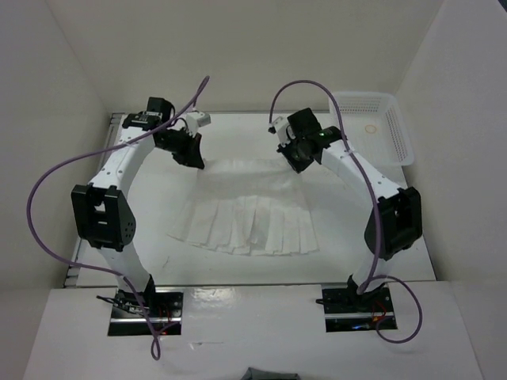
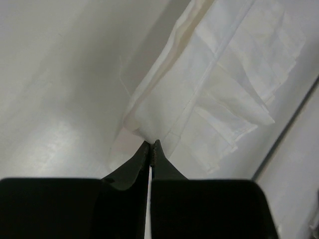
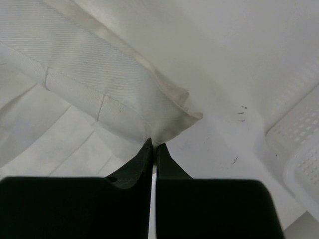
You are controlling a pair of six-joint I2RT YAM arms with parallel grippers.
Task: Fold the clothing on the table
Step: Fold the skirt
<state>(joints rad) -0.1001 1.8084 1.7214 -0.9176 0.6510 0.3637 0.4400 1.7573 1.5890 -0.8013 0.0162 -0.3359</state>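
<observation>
The clothing (image 1: 245, 214), a white pleated fan-shaped garment, hangs spread from the grippers between the two arms, its wide hem toward the arm bases. My left gripper (image 1: 192, 161) is shut on its far left corner; in the left wrist view the fabric (image 2: 209, 94) runs away from the pinched tips of the left gripper (image 2: 151, 144). My right gripper (image 1: 296, 165) is shut on the far right corner, and in the right wrist view the waistband (image 3: 114, 99) rises into the closed tips of the right gripper (image 3: 153, 144).
A white lattice basket (image 1: 380, 127) stands at the table's far right corner, also seen as basket (image 3: 299, 144) in the right wrist view. Purple cables (image 1: 47, 190) loop off both arms. White walls enclose the table on three sides.
</observation>
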